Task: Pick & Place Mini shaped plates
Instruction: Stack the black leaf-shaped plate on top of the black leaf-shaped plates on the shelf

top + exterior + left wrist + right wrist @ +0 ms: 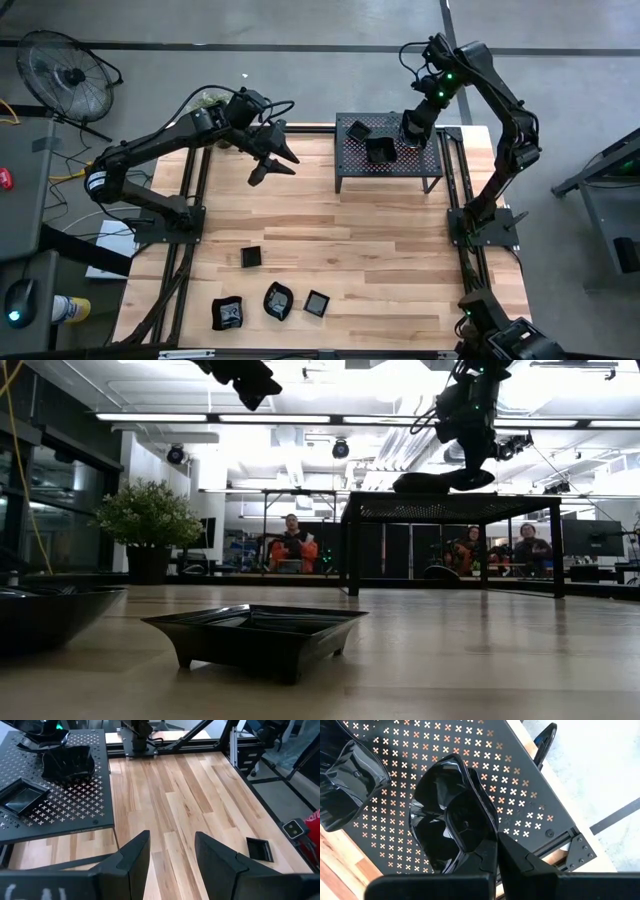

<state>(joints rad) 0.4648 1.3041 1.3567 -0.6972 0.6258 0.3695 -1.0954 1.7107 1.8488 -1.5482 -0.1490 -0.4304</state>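
So far, two plates (pixel 368 140) are sitting on the rack (pixel 425 160) at the far right, and one is being pinched by its rim in the right gripper (pixel 496 842). Four plates (pixel 272 300) are waiting near. The left gripper (pixel 171 857) is hanging open, empty.

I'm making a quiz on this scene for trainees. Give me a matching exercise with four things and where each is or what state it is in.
Things:
1. left end effector
2. right end effector
3. wavy-rimmed plate
4. small square plate

Places or states:
A. lying on the wooden table
B. open, empty, above the table
C. held at its rim over the perforated rack
D. shut on a plate

Pairs: 1-B, 2-D, 3-C, 4-A
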